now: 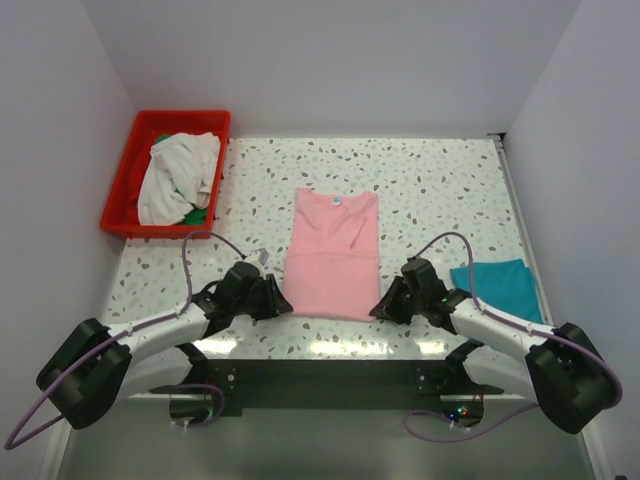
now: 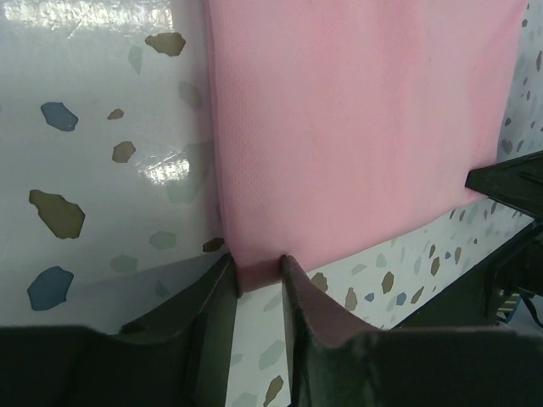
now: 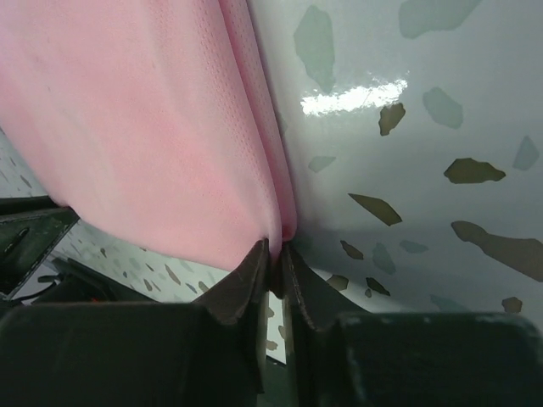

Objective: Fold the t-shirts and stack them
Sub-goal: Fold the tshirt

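Note:
The light pink t-shirt (image 1: pixel 332 252) lies folded lengthwise in the middle of the table, with its neck label at the far end. My left gripper (image 1: pixel 279 300) is at its near-left corner. In the left wrist view the jaws (image 2: pixel 257 270) stand a little apart with the corner of the pink cloth (image 2: pixel 356 127) between the tips. My right gripper (image 1: pixel 381 307) is at the near-right corner. In the right wrist view it (image 3: pixel 273 250) is shut on the shirt's edge (image 3: pixel 127 127). A folded teal t-shirt (image 1: pixel 497 285) lies at the right. An off-white t-shirt (image 1: pixel 175 175) lies over a green one (image 1: pixel 196 214) in the crate.
A red plastic crate (image 1: pixel 118 195) stands at the back left corner. White walls close in the table on the left, back and right. The table's near edge runs just on the near side of both grippers. The speckled tabletop (image 1: pixel 440 180) shows around the pink shirt.

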Motion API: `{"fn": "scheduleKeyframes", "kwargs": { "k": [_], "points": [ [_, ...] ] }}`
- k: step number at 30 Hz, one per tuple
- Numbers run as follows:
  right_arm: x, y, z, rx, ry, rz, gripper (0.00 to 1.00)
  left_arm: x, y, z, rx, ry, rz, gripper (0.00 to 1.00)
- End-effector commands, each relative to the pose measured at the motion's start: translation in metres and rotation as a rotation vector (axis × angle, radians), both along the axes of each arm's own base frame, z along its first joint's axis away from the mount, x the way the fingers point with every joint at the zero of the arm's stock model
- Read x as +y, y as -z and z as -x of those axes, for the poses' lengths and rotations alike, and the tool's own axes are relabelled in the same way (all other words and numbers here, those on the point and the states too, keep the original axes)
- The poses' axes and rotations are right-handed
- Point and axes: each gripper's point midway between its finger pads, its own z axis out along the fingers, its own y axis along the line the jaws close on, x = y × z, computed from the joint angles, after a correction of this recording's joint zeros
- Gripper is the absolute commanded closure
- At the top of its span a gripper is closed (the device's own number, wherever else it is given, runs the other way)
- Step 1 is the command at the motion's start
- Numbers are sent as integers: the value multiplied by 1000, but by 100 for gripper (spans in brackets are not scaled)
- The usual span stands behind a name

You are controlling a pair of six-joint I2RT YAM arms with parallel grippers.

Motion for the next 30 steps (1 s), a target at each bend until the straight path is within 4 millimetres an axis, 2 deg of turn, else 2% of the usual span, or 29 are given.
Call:
{"fn": "scheduleKeyframes", "kwargs": {
  "k": [1,2,4,5,8,13,15,17,20,21,23,26,27,29,30],
  "points": [
    [-13,15,8,21,-5,78,89,16,27,23,98,9,-87,69],
    [-14,14,9,23,-10,86,93,15,24,23,92,13,-84,77],
    [-13,7,6,0,-32,86,97,9,15,20,80,25,-70,83],
    [-13,5,9,6,-45,88,100,7,10,19,66,37,-61,91],
    [-12,-4,17,-7,-105,88,100,3,0,22,55,54,-53,100],
    [-9,-7,48,-20,-208,116,100,2,-11,37,48,73,-58,100],
    [-2,-15,63,-62,-269,111,100,1,-13,49,51,82,-65,100],
    [-7,-15,71,-70,-259,138,100,-8,-20,65,53,106,-35,100],
    [-6,-19,87,-91,-285,138,100,-7,-22,87,66,118,-49,100],
    [-3,-23,93,-99,-304,129,100,-7,-24,87,53,107,-58,100],
    [-10,-24,94,-114,-307,177,100,-10,-31,96,46,119,-47,100],
    [-12,-47,85,-174,-304,208,100,-2,-41,91,13,98,-86,100],
    [-14,-51,82,-191,-308,218,100,-4,-53,84,-19,80,-80,100],
    [-14,-64,76,-221,-298,232,100,-2,-60,80,-46,80,-101,100],
    [-14,-68,74,-233,-302,239,100,-6,-73,74,-72,72,-87,100]
  ]
}}
